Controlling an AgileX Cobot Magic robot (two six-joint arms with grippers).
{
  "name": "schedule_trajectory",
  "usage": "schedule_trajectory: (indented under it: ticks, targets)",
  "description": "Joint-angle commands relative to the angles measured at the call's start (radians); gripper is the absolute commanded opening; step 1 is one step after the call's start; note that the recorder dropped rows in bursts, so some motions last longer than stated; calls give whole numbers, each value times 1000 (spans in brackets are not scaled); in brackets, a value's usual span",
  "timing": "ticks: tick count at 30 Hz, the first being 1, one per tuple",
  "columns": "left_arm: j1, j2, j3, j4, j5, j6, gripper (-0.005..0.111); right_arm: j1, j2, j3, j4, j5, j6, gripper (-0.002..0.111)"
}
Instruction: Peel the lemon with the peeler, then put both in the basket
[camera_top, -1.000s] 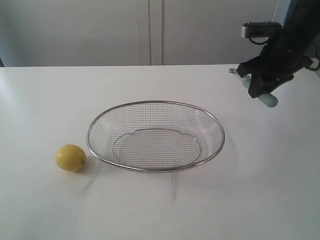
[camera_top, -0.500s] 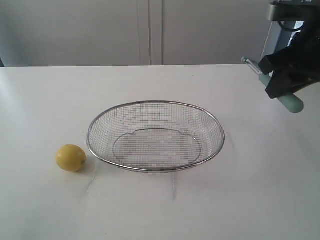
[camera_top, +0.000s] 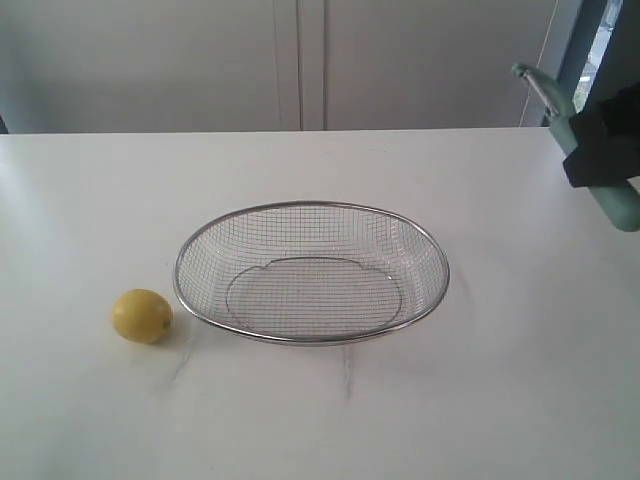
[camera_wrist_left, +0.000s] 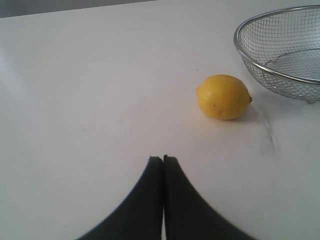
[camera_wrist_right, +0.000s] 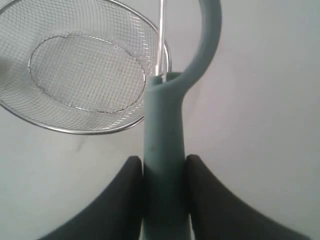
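Step in hand: peeler (camera_wrist_right: 164, 125) secured, lemon (camera_top: 142, 316) not yet grasped, peeling not begun.
Right pincer (camera_wrist_right: 164, 167): pinching teal handle, blade head pointing away from wrist, held aloft over right edge of desk (camera_top: 80, 200).
Left pincer (camera_wrist_left: 163, 159): pressed together, empty, hovering above bare desk, short of lemon.
Lemon: on desk toward left edge, near basket (camera_top: 310, 204) rim, not touching; skin looks whole.
Basket: mid-desk, nothing inside.
Next move, as judged: you spread left pincer, close it on lemon and lift, then bring blade across to meet it.
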Motion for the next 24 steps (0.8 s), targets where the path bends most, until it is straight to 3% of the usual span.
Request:
schedule_trajectory:
  ticks: [1, 7, 24]
  targets:
    - [0, -5, 2, -4, 2, -5, 0, -3, -10, 43, 78, -25, -104, 0]
    - [0, -5, 2, -4, 2, -5, 0, -3, -8, 86, 223, -52, -284, 0]
    - [0, -5, 2, -4, 2, -5, 0, -3, -8, 106, 238, -85, -314, 0]
